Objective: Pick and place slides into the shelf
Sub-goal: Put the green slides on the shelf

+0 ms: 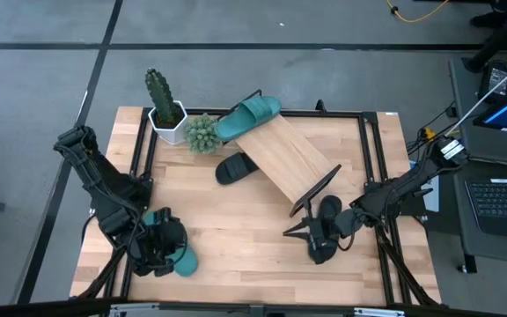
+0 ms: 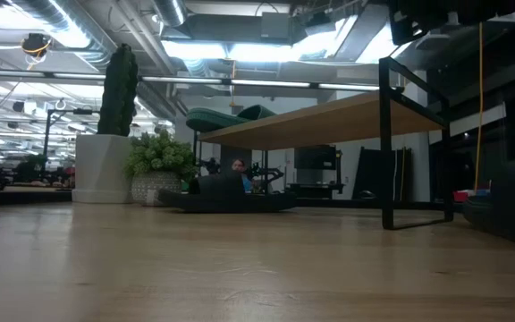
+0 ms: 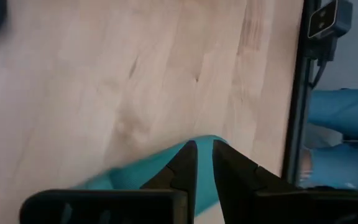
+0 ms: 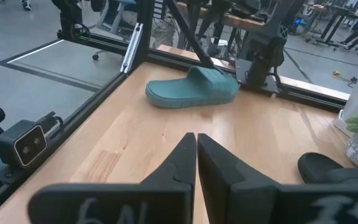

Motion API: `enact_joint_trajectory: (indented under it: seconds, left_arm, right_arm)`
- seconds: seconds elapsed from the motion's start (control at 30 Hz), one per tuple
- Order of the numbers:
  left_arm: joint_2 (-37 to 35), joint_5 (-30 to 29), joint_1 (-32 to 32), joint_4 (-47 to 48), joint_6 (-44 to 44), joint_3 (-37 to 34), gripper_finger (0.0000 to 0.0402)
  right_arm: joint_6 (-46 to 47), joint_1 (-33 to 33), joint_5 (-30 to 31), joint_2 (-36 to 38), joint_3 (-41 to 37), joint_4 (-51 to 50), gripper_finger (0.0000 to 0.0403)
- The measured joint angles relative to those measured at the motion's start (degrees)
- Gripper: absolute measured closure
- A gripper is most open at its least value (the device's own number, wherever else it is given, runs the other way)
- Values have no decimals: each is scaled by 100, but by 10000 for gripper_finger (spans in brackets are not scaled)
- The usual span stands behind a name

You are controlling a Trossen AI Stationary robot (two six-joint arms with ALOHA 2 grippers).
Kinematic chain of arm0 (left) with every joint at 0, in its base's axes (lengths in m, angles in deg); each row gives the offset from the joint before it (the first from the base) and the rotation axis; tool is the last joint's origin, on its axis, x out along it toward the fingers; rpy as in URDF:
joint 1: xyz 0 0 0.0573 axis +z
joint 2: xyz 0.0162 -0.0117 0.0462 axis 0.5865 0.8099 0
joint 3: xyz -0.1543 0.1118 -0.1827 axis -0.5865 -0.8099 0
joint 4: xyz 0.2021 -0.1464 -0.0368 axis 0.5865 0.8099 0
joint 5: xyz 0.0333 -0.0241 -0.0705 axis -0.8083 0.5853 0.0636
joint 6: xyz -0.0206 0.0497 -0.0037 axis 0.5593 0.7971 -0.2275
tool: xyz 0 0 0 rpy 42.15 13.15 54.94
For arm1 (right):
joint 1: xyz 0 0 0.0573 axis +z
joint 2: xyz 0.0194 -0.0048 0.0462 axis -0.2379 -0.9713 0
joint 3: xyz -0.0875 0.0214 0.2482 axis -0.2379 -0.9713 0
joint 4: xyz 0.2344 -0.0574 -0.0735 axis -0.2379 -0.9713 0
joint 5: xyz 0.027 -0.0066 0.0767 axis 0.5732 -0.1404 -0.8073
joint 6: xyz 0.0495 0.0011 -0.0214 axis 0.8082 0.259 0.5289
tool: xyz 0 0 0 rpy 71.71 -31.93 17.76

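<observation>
My left gripper [image 1: 167, 251] is at the near left of the table, nearly shut in the air above a teal slide [image 1: 183, 261] that lies flat on the wood [image 4: 191, 90]. My right gripper [image 1: 293, 233] hovers shut at the near right, just in front of the shelf's near end, pointing toward the table's left with nothing between its fingers [image 4: 196, 140]. The shelf [image 1: 284, 158] stands slantwise mid-table. A second teal slide [image 1: 249, 114] lies sole-down on its far end. A black slide [image 1: 235, 167] lies on the table by the shelf's left side. My left gripper slants down above the teal slide, clear of it. Its two fingers [image 3: 185, 168] stand close together with nothing held between them. The fingers touch no part of the slide. The slide lies with its sole on the table.
A cactus in a white pot [image 1: 164, 104] and a small bushy plant [image 1: 202, 134] stand at the far left. Black frame rails [image 1: 368, 114] run round the table. A person in jeans [image 3: 340, 124] stands past the table's edge. A laptop [image 1: 500, 198] sits off to the right.
</observation>
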Motion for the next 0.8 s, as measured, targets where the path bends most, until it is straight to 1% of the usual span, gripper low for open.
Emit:
enact_joint_trajectory:
  seconds: [0.13, 0.3, 0.5, 0.6, 0.8]
  left_arm:
    - [0, 109, -48, -2, -217, 0, 360]
    - [0, 433, -106, 26, -434, 0, 360]
    - [0, 624, -180, 151, -1376, -196, 360]
    - [0, 883, -199, 147, -1415, -371, 360]
    - [0, 968, -196, 10, -1433, -742, 360]
  right_arm:
    - [21, 0, -1, -41, 0, 36, 384]
    - [128, 1, 1, -39, 0, 36, 384]
    - [119, 0, 1, -39, 0, 26, 384]
    - [114, 0, 1, -39, 0, 20, 384]
    - [117, 0, 1, -39, 0, 15, 384]
